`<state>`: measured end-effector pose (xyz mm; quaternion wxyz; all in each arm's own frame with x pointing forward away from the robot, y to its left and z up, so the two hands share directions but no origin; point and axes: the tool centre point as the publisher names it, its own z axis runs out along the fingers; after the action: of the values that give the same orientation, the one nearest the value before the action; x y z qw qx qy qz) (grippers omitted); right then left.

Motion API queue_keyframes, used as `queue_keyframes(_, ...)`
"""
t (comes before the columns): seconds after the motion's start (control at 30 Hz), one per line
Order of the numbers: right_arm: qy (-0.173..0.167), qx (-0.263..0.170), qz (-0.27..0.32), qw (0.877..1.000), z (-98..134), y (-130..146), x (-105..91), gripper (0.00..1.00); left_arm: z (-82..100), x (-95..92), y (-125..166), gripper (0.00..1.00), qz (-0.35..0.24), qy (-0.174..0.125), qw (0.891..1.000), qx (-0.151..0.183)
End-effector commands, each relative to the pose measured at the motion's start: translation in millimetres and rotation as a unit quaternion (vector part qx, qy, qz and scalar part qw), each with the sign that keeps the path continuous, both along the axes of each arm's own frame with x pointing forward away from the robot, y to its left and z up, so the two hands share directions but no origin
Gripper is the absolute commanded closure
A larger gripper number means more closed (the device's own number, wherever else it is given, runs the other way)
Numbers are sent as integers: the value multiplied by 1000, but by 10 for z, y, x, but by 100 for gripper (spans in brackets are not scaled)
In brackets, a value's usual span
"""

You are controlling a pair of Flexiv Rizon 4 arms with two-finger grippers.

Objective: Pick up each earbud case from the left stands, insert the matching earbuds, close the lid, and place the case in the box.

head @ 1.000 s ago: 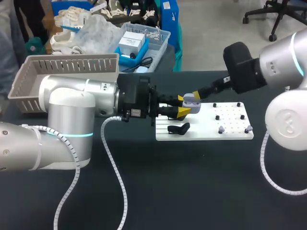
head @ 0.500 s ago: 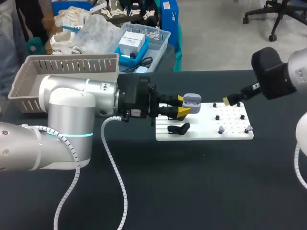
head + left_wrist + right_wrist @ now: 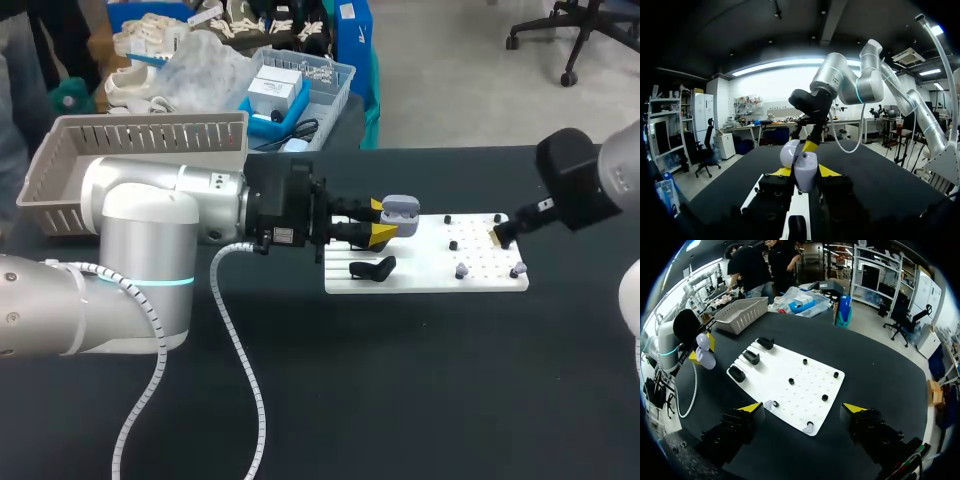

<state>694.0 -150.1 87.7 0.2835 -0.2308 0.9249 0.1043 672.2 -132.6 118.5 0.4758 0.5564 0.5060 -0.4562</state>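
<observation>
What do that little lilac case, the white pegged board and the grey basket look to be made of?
The case looks like smooth moulded plastic, pale lilac-grey with a soft sheen. The white board seems a rigid matte sheet, plastic or painted; I cannot tell. The grey basket is probably plastic: thin slotted walls.

A black table [image 3: 400,380] carries a flat white board [image 3: 420,277], lying right of the middle; small holes dot the board's right half. A few short black pegs [image 3: 453,244] stand upright there, well apart.
</observation>
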Motion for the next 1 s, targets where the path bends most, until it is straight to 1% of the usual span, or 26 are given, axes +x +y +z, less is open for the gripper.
queue_keyframes(0.03, -48, -88, -79, 992, -78, -76, 24, 0, -4, 0, -1, 100, 1, 0, 1000, 0)
queue_keyframes(0.17, -49, -91, -88, 991, -101, -190, 7, 0, -4, 0, -1, 100, 1, 0, 1000, 0)
queue_keyframes(0.33, -48, -118, -80, 989, -140, -253, -23, 0, -4, 0, -1, 100, 1, 0, 1000, 0)
queue_keyframes(0.43, -43, -130, -63, 989, -184, -240, -38, 0, -4, 0, -1, 100, 1, 0, 1000, 0)
queue_keyframes(0.57, -37, -141, -38, 989, -217, -152, -93, 0, -4, 0, -1, 100, 1, 0, 1000, 0)
queue_keyframes(0.67, -35, -149, -31, 988, -251, -138, -121, 1, -4, 0, -1, 100, 1, 0, 1000, 0)
queue_keyframes(0.7, -33, -153, -29, 987, -266, -143, -129, 2, -4, 0, -1, 100, 1, 0, 1000, 0)
queue_keyframes(0.77, -32, -156, -29, 987, -302, -165, -142, 7, -4, 0, -1, 100, 1, 0, 1000, 0)
queue_keyframes(0.8, -30, -158, -31, 987, -316, -174, -150, 7, -4, 0, -1, 100, 1, 0, 1000, 0)
queue_keyframes(0.87, -30, -163, -32, 986, -349, -189, -170, 16, -4, 0, -1, 100, 1, 0, 1000, 0)
queue_keyframes(0.9, -28, -164, -34, 986, -366, -192, -184, 19, -4, 0, -1, 100, 1, 0, 1000, 0)
queue_keyframes(1.0, -24, -168, -37, 985, -427, -180, -219, 20, -4, 0, -1, 100, 1, 0, 1000, 0)
